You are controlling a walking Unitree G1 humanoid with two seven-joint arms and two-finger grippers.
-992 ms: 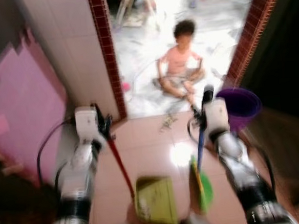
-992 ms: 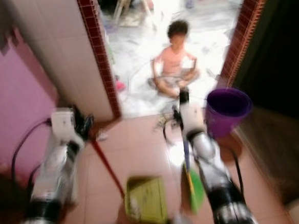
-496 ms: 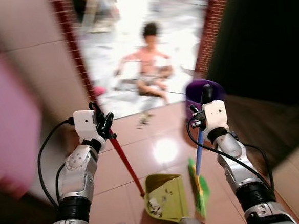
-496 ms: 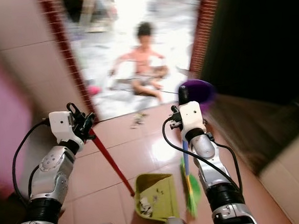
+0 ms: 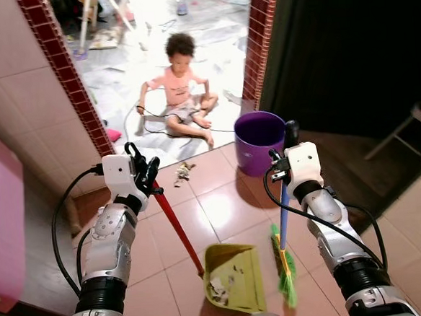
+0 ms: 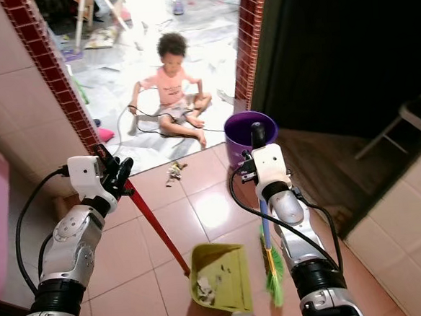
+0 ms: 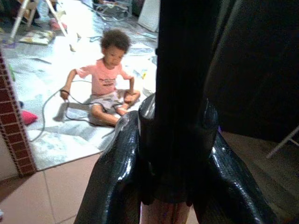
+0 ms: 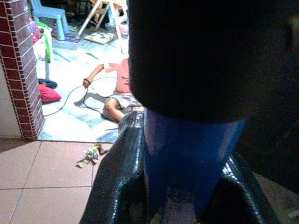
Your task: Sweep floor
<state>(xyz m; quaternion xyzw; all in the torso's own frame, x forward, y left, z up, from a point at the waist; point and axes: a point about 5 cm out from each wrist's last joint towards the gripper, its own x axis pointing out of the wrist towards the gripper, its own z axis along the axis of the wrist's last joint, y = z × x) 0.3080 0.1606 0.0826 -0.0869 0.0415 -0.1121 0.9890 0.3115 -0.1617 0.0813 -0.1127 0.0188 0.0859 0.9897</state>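
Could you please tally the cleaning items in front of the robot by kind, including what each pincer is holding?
Dustpans: 1, the yellow-green dustpan, red handle in the left pincer
Brooms: 1, the green broom, blue handle in the right pincer
Buckets: 1, the purple bucket
Debris piles: 1, the litter
Total: 4

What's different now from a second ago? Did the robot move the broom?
Mostly the camera swung and the picture sharpened. The left gripper is still shut on the red dustpan handle, the right gripper on the blue broom. The dustpan still holds scraps; litter still lies near the doorway.
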